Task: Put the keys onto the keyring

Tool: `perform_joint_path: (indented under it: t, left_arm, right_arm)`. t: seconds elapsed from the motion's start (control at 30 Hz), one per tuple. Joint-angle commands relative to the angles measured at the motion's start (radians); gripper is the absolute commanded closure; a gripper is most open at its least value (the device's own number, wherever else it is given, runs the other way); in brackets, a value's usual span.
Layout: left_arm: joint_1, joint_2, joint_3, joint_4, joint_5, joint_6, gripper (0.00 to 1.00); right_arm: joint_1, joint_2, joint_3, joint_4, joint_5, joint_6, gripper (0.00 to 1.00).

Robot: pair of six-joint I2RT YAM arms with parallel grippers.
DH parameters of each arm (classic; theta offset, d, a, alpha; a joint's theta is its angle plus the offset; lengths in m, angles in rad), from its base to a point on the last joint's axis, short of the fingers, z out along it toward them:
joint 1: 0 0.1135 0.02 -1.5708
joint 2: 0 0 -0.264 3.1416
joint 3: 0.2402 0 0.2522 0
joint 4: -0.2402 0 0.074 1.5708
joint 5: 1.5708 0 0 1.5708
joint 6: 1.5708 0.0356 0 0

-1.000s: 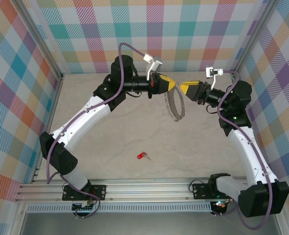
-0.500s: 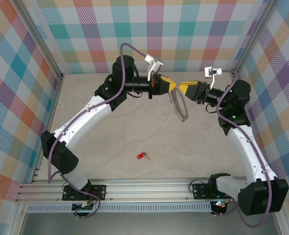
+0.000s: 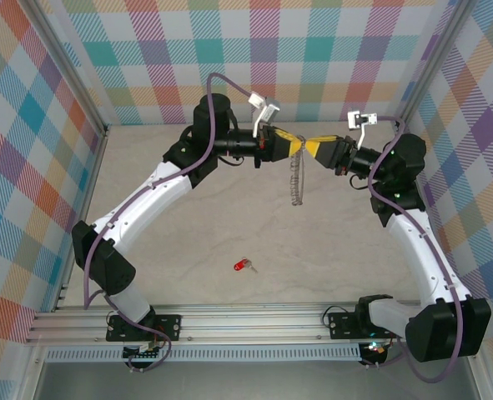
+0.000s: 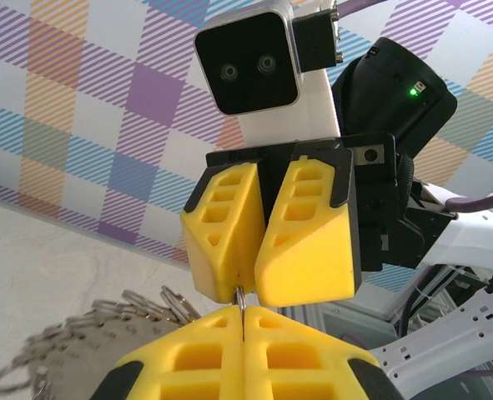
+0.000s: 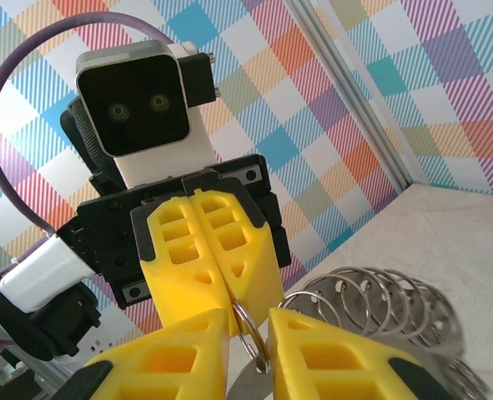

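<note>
Pinches one thin wire ring at the top of the keyring (image 3: 295, 179) with the left gripper (image 3: 297, 147). Yellow fingers (image 4: 188, 354) pressed flat together, seam closed, just a sliver of wire poking out at the tips. Meets it tip to tip with the right gripper (image 3: 313, 147), directly above the keyring. Leaves a narrow slit between the right fingers (image 5: 171, 354), with a ring of the keyring lodged in that slit and, judging by the right wrist view, touching both inner faces. Points each wrist camera squarely at the other gripper's black mount and camera block.

Hangs the keyring straight down from that meeting point as a slim, drawn-together strand of silver-grey links, lower end over the table (image 3: 229, 208). Cannot tell whether touching it or how far above. Shows, in both wrist views, a bunched row of small overlapping rings trailing off beside the pinch.

Finds the key (image 3: 243, 266) well apart from the keyring, nearer the arm bases and somewhat to its left. Flat on the table, red head to the left, short silver blade to the right, clear of both grippers.

Farther out, either side of the keyring: white arms with black joints arching back toward the near edge, purple cables looping along them. Behind the keyring, pastel checked walls.
</note>
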Motion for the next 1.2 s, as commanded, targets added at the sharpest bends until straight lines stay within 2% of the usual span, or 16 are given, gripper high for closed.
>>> perform_joint_path:
  t: [0.0,0.13,0.23,0.33,0.43,0.47,0.53,0.6,0.63,0.73,0.87,1.0,1.17]
  left_arm:
    - [0.001,0.002,0.045,0.049,0.020,-0.004,1.00]
    - [0.000,0.004,0.048,0.047,0.022,-0.004,1.00]
    - [0.000,0.008,0.052,0.044,0.026,-0.004,1.00]
    - [0.000,0.010,0.056,0.038,0.027,-0.004,1.00]
    - [-0.003,0.011,0.059,0.026,-0.007,-0.011,1.00]
    - [-0.003,0.008,0.059,0.016,-0.036,-0.011,0.93]
    - [-0.002,-0.005,0.055,-0.013,-0.117,-0.012,0.68]
    - [0.003,-0.023,0.034,-0.016,-0.193,-0.028,0.52]
    - [0.008,-0.037,0.013,0.003,-0.220,-0.049,0.46]
    - [0.022,-0.077,-0.058,0.079,-0.285,-0.131,0.37]
    - [0.029,-0.124,-0.173,0.240,-0.335,-0.254,0.35]
    - [0.028,-0.133,-0.262,0.439,-0.310,-0.393,0.43]
    - [0.022,-0.110,-0.303,0.626,-0.276,-0.526,0.54]
  right_arm:
    - [0.012,0.003,0.038,0.008,-0.040,-0.023,0.81]
    - [0.014,-0.001,0.038,-0.005,-0.045,-0.033,0.82]
    - [0.016,-0.001,0.041,-0.013,-0.045,-0.040,0.89]
    - [0.016,-0.001,0.046,-0.019,-0.037,-0.048,1.00]
    - [0.016,-0.004,0.046,-0.032,-0.004,-0.063,1.00]
    - [0.016,-0.004,0.045,-0.036,0.009,-0.068,1.00]
    - [0.016,-0.006,0.044,-0.040,0.037,-0.077,1.00]
    - [0.014,-0.003,0.043,-0.032,0.057,-0.077,1.00]
    - [0.014,-0.003,0.040,-0.018,0.065,-0.072,1.00]
    - [0.014,-0.008,0.019,0.054,0.097,-0.038,1.00]
    - [0.015,-0.006,-0.020,0.215,0.126,0.041,1.00]
    - [0.016,0.008,-0.046,0.378,0.158,0.126,1.00]
    - [0.017,0.040,-0.048,0.480,0.180,0.192,1.00]
